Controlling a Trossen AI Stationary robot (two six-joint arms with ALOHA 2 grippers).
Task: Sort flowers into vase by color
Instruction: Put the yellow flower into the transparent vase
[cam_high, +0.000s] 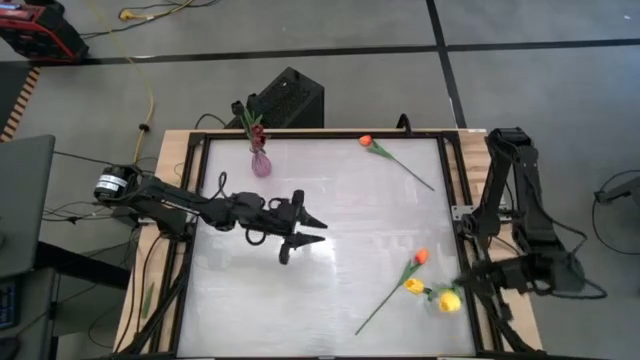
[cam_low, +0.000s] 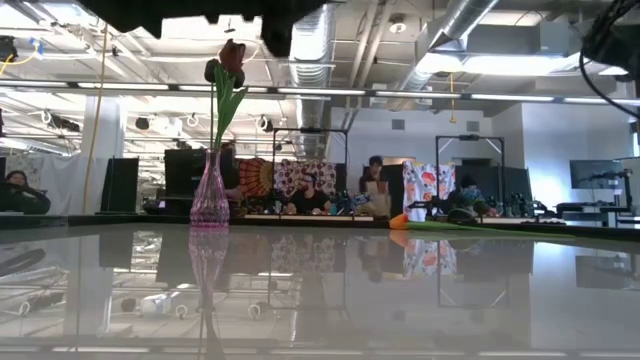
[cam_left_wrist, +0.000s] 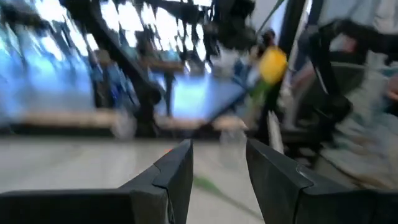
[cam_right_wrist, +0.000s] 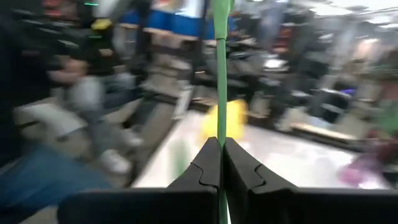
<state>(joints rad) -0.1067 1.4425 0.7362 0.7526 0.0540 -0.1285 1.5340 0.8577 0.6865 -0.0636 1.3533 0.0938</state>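
A pink glass vase (cam_high: 260, 163) (cam_low: 209, 195) stands near the table's far edge and holds dark red tulips (cam_low: 232, 60). An orange tulip (cam_high: 367, 142) lies at the far right. Another orange tulip (cam_high: 420, 257) lies near the right edge, and a yellow one (cam_high: 413, 286) stands there in a clear vase. My right gripper (cam_high: 462, 288) (cam_right_wrist: 221, 146) is at the table's right near side, shut on a yellow tulip (cam_high: 449, 300). My left gripper (cam_high: 305, 226) (cam_left_wrist: 217, 168) hovers open over the table's middle, its fingers pointing right. My right gripper pinches the yellow tulip's green stem (cam_right_wrist: 221, 127) between its two fingers, which lie across it. The yellow head (cam_right_wrist: 225, 121) is out of sight above the right wrist view. In the left wrist view the head (cam_left_wrist: 272, 64) appears raised above the table top.
The table has a glossy white top inside a black frame (cam_high: 450, 180). A black box (cam_high: 290, 98) sits beyond the far edge behind the vase. Cables run along the left side. People sit at desks in the room behind.
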